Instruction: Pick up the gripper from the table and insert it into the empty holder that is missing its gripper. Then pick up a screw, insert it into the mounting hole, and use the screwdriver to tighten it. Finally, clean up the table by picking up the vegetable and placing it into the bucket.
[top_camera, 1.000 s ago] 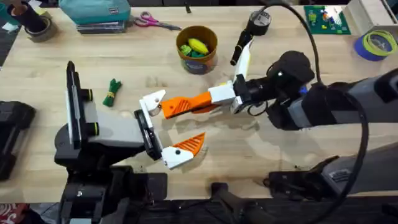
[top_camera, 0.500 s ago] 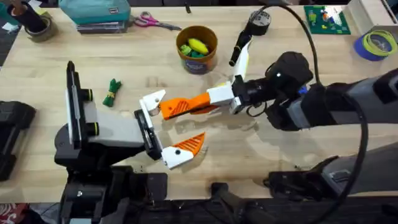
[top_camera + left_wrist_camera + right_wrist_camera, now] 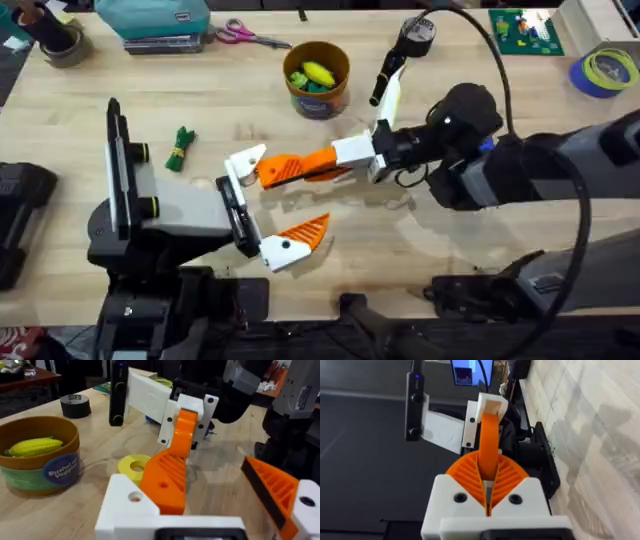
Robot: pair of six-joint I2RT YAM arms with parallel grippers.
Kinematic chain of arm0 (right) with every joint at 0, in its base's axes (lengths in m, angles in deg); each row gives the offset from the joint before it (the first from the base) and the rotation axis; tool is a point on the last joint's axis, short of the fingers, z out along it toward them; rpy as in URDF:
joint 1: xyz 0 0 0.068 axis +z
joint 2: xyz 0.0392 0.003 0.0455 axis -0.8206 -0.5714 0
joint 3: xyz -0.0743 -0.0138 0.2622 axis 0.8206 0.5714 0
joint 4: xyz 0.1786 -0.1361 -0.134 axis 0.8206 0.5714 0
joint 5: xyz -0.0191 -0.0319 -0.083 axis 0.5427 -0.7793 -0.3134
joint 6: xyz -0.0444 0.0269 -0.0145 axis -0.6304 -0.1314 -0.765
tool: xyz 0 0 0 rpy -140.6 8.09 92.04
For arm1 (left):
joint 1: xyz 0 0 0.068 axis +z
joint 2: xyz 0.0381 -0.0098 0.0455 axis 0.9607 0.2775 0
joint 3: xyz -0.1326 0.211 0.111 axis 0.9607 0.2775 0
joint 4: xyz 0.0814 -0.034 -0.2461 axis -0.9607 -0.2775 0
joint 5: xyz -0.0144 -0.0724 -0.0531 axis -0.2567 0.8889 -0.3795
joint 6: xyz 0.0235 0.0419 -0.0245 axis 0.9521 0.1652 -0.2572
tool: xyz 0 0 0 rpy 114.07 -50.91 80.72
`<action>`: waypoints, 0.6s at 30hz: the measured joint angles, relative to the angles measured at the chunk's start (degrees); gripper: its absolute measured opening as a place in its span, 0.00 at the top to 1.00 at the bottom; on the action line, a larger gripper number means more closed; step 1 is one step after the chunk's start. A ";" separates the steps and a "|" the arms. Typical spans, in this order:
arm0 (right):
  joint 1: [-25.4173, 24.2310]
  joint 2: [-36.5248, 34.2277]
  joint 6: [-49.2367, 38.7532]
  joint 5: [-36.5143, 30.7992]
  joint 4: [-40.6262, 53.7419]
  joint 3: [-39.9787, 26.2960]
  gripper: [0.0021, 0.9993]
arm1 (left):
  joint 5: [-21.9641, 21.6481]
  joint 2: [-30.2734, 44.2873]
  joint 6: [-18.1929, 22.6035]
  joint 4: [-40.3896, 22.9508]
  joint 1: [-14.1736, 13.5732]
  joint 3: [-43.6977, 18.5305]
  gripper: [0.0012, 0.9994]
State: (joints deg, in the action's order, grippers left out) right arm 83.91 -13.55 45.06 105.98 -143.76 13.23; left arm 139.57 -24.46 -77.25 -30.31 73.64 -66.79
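The loose orange gripper (image 3: pixel 275 172) (image 3: pixel 165 480) is pinched in my right gripper (image 3: pixel 290 170) (image 3: pixel 487 485), which is shut on it. Its tip rests against the white holder (image 3: pixel 243 162) (image 3: pixel 129 506) (image 3: pixel 490 406), the bare finger of my left gripper (image 3: pixel 283 200). That left gripper stands open, and its other finger carries an orange ribbed pad (image 3: pixel 305 232) (image 3: pixel 270 487). The dark green vegetable (image 3: pixel 180 148) lies on the table just beyond the left arm. The orange-brown bucket (image 3: pixel 317 90) (image 3: pixel 60 467) stands at the back with a yellow toy inside.
A yellow disc (image 3: pixel 134 466) lies under the held gripper. The right arm's wrist camera is right of the bucket. Scissors (image 3: pixel 250 35), a teal case (image 3: pixel 150 20), tape rolls (image 3: pixel 65 45) (image 3: pixel 605 70) (image 3: pixel 75 406) and a green board (image 3: pixel 525 30) line the far edge.
My right gripper has nudged the orange gripper slightly towards the holder. The left arm has stayed still.
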 joint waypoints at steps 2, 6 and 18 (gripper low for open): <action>0.12 0.00 0.00 -0.05 0.00 0.01 0.99 | 0.00 0.00 -0.01 0.00 0.00 0.00 0.01; 0.24 0.00 0.16 -0.42 0.00 0.00 0.99 | 0.00 0.00 -0.01 0.00 0.00 0.00 0.01; 0.86 -0.39 0.15 -0.83 0.76 -0.56 0.99 | -0.50 0.00 -0.10 0.04 0.02 0.00 0.01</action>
State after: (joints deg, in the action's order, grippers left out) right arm 84.78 -13.94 45.21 105.15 -142.99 12.67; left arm 139.07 -24.46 -77.35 -30.27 73.66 -66.79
